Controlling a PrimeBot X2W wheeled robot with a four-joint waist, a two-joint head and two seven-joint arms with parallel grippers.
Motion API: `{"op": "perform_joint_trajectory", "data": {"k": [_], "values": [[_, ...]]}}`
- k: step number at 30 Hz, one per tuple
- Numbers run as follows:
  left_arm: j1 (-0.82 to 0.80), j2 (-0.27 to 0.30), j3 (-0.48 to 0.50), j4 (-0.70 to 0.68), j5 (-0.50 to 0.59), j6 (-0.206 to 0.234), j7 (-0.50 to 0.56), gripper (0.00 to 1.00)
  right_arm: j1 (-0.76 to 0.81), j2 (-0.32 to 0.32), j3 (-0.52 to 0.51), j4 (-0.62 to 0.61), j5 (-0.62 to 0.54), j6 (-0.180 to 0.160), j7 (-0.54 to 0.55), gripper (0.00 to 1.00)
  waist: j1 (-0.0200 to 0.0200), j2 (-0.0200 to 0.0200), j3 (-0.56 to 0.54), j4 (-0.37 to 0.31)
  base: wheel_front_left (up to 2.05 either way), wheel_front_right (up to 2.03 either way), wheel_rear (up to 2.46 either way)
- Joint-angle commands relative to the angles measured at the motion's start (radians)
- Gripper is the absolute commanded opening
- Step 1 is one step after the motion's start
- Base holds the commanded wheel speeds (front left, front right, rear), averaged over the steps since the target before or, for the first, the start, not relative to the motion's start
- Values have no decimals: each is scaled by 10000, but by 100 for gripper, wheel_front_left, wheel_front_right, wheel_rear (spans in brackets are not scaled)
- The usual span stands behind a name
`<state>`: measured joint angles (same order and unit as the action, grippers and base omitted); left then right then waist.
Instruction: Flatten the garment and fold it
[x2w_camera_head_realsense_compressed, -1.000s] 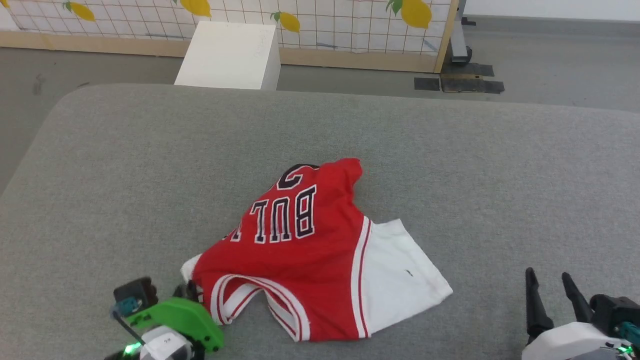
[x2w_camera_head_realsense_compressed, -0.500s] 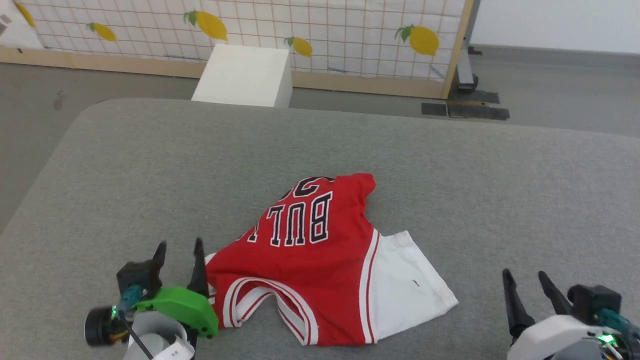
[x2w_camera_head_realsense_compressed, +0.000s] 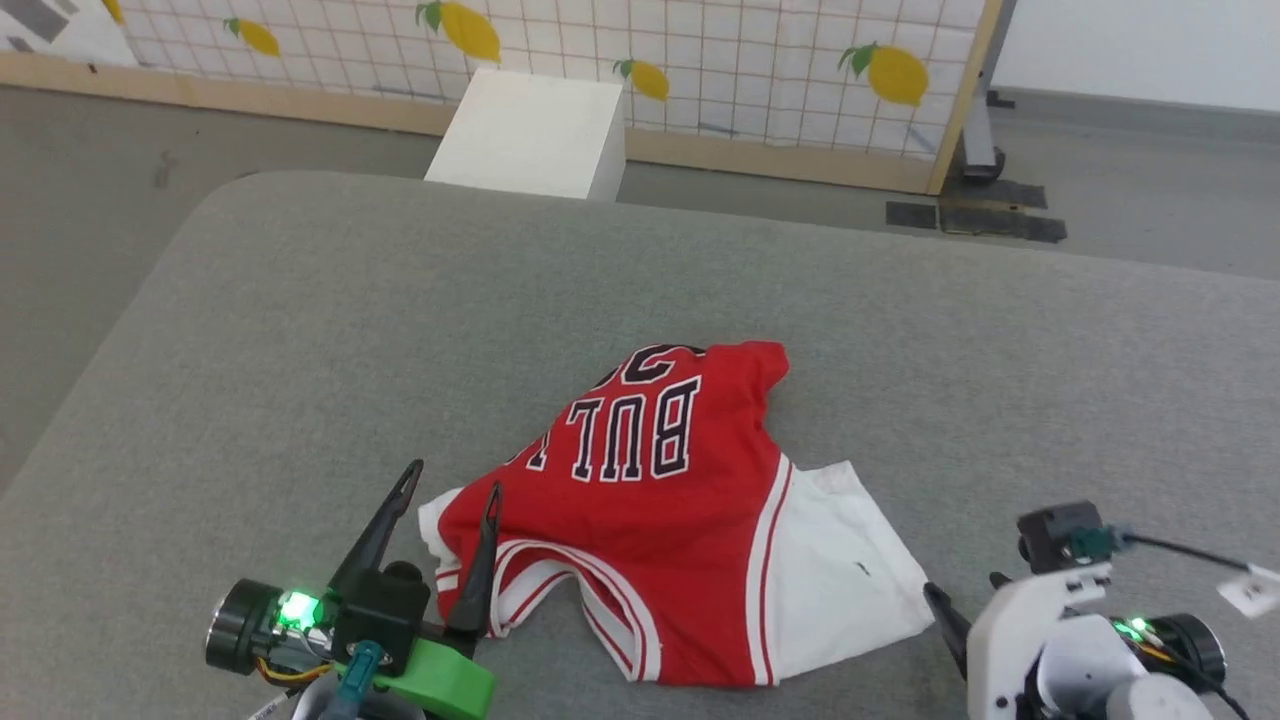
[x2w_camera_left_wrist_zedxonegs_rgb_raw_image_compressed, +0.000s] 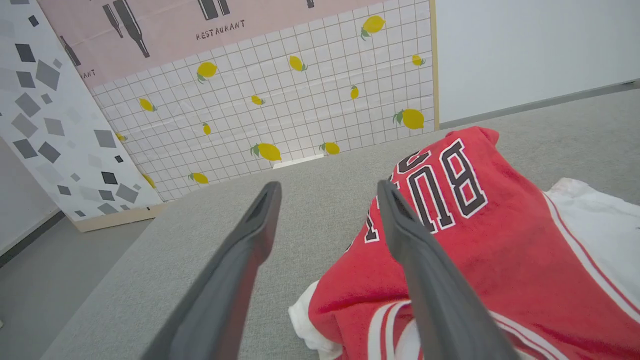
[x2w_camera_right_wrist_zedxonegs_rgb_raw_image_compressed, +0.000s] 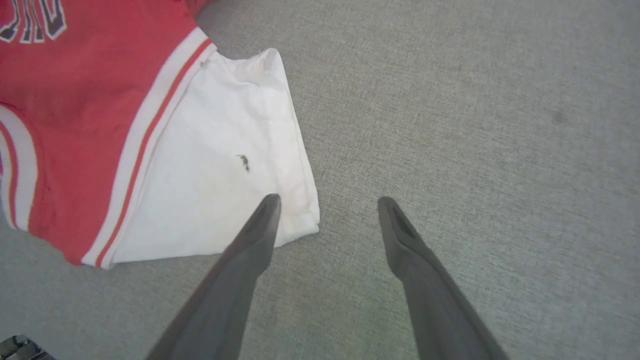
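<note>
On the garment (x2w_camera_head_realsense_compressed: 700, 540), "BUL" is showing in black, white-edged letters, upside down in the head view. The rest is disappearing under a fold. Digits beyond it are curling over the edge, unreadable. The pink backdrop panel (x2w_camera_left_wrist_zedxonegs_rgb_raw_image_compressed: 280, 25) is displaying "RESTAURANT". The dark mark on the white sleeve (x2w_camera_right_wrist_zedxonegs_rgb_raw_image_compressed: 210, 150) is reading as a speck.

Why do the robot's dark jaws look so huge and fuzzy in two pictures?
Left wrist view: the jaws sit right beside the wide lens, so they loom big and soft; the garment looks sharp. Right wrist view: same. Head view: farther away, so they look small and crisp.
</note>
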<state>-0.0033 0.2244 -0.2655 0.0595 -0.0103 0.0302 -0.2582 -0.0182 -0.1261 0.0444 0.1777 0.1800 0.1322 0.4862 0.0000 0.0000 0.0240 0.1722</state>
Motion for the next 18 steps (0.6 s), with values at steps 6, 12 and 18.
{"op": "perform_joint_trajectory", "data": {"k": [6, 12, 18], "values": [[-90, -222, -115, -24, 51, 159, -35, 100, -773, 103, 136, 956, -173, -15, 1138, 100, 0, 0, 422, 540, 0, 0, 0], [-238, -294, -140, 35, 6, 201, -35, 100, -942, 131, 469, 1831, -325, -15, 1628, 85, 0, 0, 627, 740, 0, 0, 0], [-222, -284, -30, 137, -92, 233, -35, 100, -981, 86, 314, 2231, -520, -15, 1249, 0, 0, 0, 578, 600, 0, 0, 0]]}}
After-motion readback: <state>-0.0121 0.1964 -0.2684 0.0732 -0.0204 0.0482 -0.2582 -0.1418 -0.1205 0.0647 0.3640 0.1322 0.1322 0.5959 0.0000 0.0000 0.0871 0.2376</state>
